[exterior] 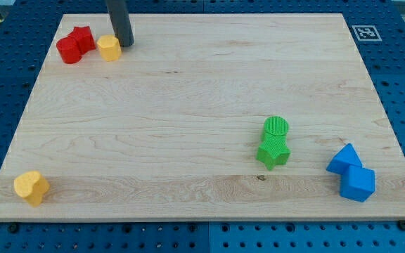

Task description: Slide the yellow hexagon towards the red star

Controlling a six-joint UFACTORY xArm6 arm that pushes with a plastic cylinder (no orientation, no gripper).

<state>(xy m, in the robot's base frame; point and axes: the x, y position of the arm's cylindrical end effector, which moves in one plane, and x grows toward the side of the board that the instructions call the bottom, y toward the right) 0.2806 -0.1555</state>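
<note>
my tip (126, 43) touching yellow hexagon (108, 48) | red star (83, 36) just left, near board edge | no jaws

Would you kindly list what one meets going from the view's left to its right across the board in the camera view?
Yellow block at the bottom → red blocks → yellow hexagon → my tip → green blocks → blue blocks.

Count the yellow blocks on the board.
2. One yellow hexagon at the view's top left, beside the red blocks, with my tip just to its right. One yellow block at the bottom left corner. None looks hidden.
</note>
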